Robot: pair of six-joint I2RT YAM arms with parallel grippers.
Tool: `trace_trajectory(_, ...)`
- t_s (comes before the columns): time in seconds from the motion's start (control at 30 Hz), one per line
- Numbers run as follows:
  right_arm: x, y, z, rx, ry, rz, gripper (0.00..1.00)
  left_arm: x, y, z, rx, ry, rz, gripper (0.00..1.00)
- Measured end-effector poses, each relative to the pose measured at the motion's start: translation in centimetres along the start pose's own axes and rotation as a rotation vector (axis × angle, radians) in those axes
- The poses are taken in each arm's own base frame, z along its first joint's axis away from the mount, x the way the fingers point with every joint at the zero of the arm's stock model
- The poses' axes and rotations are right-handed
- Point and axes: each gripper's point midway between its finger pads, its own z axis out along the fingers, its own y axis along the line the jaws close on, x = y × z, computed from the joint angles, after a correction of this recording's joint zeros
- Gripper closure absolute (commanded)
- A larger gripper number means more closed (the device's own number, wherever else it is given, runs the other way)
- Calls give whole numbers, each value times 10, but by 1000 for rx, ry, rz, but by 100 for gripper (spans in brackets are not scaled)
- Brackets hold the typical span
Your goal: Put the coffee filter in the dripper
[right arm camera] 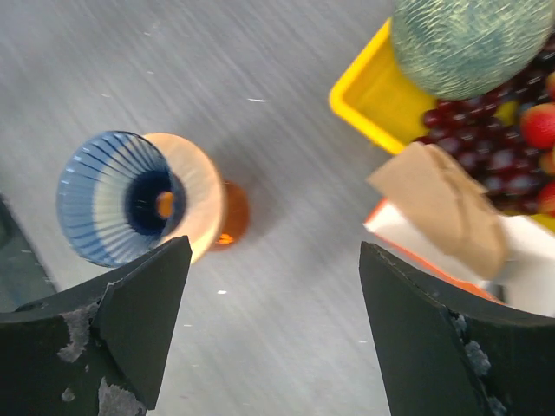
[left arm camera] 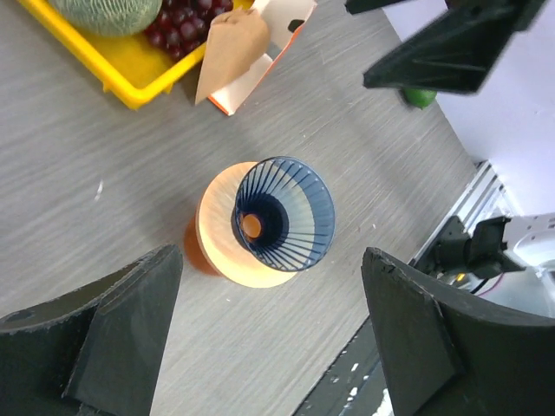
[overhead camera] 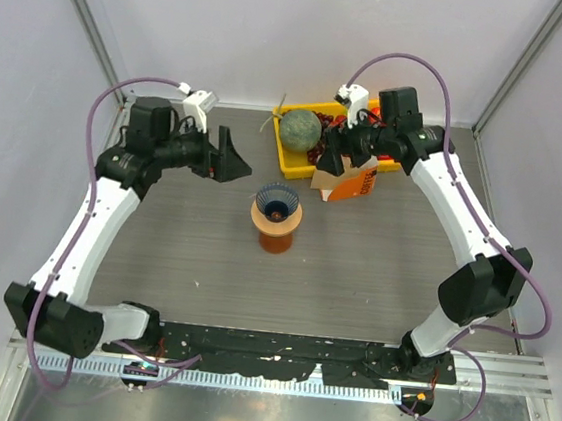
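Observation:
The dripper (overhead camera: 277, 201), a dark blue ribbed cone, sits mouth-up in an orange-brown ring stand (overhead camera: 277, 236) at mid-table, with nothing inside it. The coffee filter (overhead camera: 320, 180), a tan paper cone, sticks out of the orange-and-white carton (overhead camera: 357, 183) beside the yellow tray. My left gripper (overhead camera: 230, 156) hovers open to the left of the dripper (left arm camera: 284, 213), holding nothing. Over the carton, my right gripper (overhead camera: 344, 161) is open too, and the filter (right arm camera: 447, 204) lies just beyond its right finger. The filter (left arm camera: 230, 48) also shows in the left wrist view.
A yellow tray (overhead camera: 289, 157) at the back holds a green netted melon (overhead camera: 299, 130), dark grapes (right arm camera: 473, 130) and red fruit. The carton (right arm camera: 520, 264) leans against the tray's front edge. Frame posts and white walls close in the back corners.

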Motion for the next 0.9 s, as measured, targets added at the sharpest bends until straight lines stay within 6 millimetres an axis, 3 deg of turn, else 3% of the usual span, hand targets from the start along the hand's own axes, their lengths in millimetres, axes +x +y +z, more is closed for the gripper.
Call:
trace_trajectory(0.2,-6,-31,-16,163,21,-275,21,6,-15,-29,47,-59,161,11)
trace_trajectory(0.37,8,-53,-22,217,63,-324,22,-2,-7,-19,60,-49,293,19)
trace_trajectory(0.57,59,-78,-32,241,141,-241,23,-59,11,27,110,-54,426,33)
trace_trajectory(0.63,71,-83,-38,251,157,-218,24,-74,22,51,137,-60,464,42)
trace_trajectory(0.77,81,-89,-49,275,160,-198,25,-80,44,94,201,-39,485,57)
trace_trajectory(0.9,82,-86,-56,280,150,-198,25,-79,65,137,263,-22,492,62)
